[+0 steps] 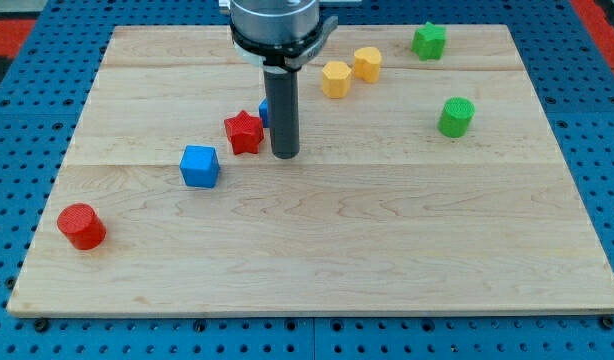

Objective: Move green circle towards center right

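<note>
The green circle (455, 117), a short green cylinder, stands on the wooden board (317, 240) at the view's upper right. My tip (284, 156) is on the board left of centre, far to the left of the green circle and a little lower. The tip is just right of a red star (244, 132). A blue block (263, 111) is mostly hidden behind the rod.
A green star-like block (428, 41) is at the top right. Two yellow blocks (336, 78) (367, 63) sit side by side at top centre. A blue cube (200, 166) is left of centre. A red cylinder (82, 226) is at the lower left.
</note>
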`<state>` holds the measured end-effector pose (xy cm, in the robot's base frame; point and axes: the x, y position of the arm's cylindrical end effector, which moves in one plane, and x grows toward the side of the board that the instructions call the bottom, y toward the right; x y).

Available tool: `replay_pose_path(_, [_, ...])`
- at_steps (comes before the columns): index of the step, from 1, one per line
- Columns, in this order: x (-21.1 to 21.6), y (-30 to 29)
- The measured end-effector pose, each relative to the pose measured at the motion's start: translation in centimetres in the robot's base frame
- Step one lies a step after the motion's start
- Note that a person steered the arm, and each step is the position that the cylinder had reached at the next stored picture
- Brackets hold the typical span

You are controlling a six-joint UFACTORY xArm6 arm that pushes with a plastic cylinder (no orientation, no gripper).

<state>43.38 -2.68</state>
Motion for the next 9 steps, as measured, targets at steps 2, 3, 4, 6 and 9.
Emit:
replay_pose_path(2, [-3.9,10.1])
replay_pose_path(3, [-7.0,17.6])
replay_pose_path(4, [-8.8,24.3])
replay_pose_path(6, [-7.3,32.2])
replay_pose_path(9, [-1.0,13.7])
